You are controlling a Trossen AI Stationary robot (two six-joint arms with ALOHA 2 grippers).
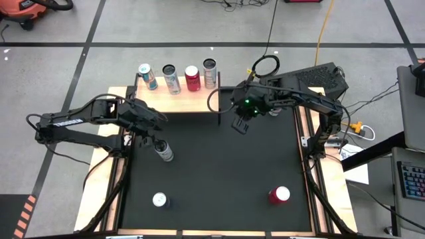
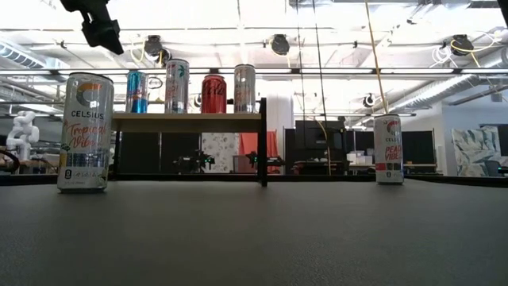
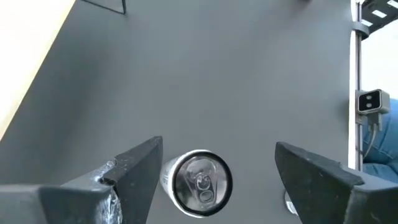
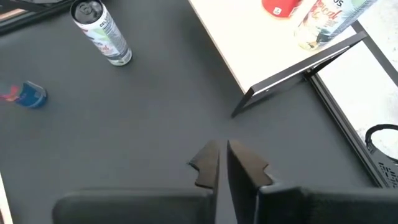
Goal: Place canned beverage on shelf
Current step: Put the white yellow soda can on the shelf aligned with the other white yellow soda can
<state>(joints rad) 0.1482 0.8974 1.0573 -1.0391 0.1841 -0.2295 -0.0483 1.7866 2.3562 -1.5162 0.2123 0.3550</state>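
- You are looking down on a black counter (image 1: 219, 172) framed by pale wooden rails, with two dark arms reaching in from its left and right sides.
- The shelf (image 1: 178, 101), a small light-wood board on thin black legs, stands at the counter's far edge toward the far-left corner; four cans stand upright in a row on it, filling its width.
- The left hand (image 1: 154, 138) hovers over the counter's left side, just in front of the shelf. Its fingers (image 3: 134, 168) are spread wide, one on each side of the silver can, not touching it.
- The right hand (image 1: 240, 124) hangs above the counter near the shelf's right end, its fingers nearly pressed together and holding nothing.
- The silver can (image 1: 163, 151), the one you are after, stands upright on the counter directly below the left hand, long axis vertical, pull-tab top facing up.
- Two more cans stand upright near the front edge: a pale one (image 1: 159, 199) front-left and a red one (image 1: 279, 195) front-right.
- Judging by its look, the silver can is rigid thin metal, smooth and slippery, dentable if squeezed hard; take it across the middle of its round body.
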